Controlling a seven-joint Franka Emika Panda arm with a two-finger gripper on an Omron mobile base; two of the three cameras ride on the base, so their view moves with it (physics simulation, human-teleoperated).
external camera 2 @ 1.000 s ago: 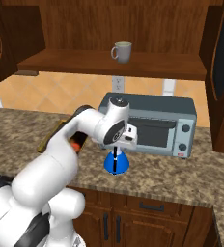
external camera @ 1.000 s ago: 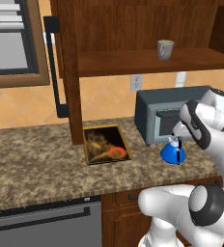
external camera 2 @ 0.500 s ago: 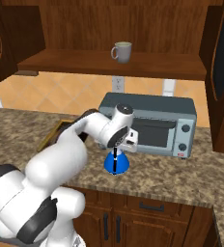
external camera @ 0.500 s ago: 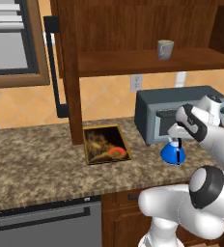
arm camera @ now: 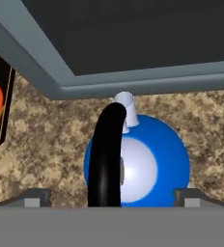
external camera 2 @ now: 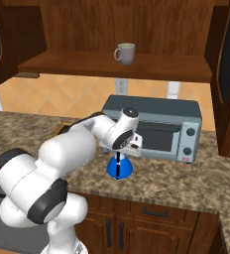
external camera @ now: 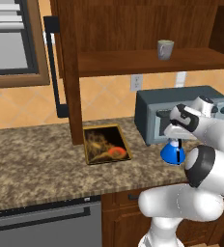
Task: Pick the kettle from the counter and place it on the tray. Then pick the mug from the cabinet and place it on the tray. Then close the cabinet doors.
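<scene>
a: we see the arm bent low at centre frame, gripper (external camera 2: 119, 158) pointing down over the kettle (external camera 2: 119, 167) on the counter (external camera 2: 186, 181).
b: jaws spread wide, either side of its handle (arm camera: 107, 154).

Bright-blue round kettle (external camera: 172, 152) with black arched handle (arm camera: 106, 154). Speckled brown-and-tan granite counter (external camera: 32, 166). Golden-wood-rimmed tray (external camera: 106, 143), dark inside, orange-red swirl. Grey cylindrical mug (external camera 2: 126, 53). Dark reddish-brown wooden cabinet (external camera 2: 112, 22). Blue-grey metal toaster oven (external camera 2: 159, 126).
</scene>
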